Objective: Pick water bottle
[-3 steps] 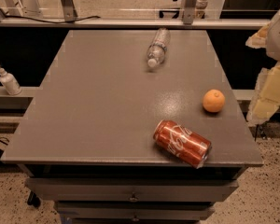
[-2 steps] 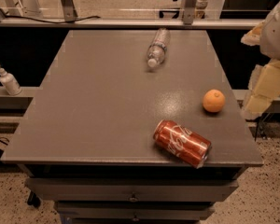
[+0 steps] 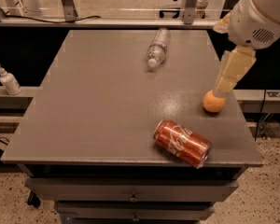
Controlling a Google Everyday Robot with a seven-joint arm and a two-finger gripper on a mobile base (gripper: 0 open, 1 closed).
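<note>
As the tool (image 3: 221,88) hangs by the orange (image 3: 214,104), the water bottle (image 3: 158,47) lies apart.

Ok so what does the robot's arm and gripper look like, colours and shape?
The arm is a rounded white shell with a dark vent grille. The gripper, at the right edge of the table by the orange, is pale cream and blocky. No cables or markings show.

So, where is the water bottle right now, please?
In the camera view, the water bottle lies near the table's far edge, right of centre; the gripper hangs by the orange at right.
</note>
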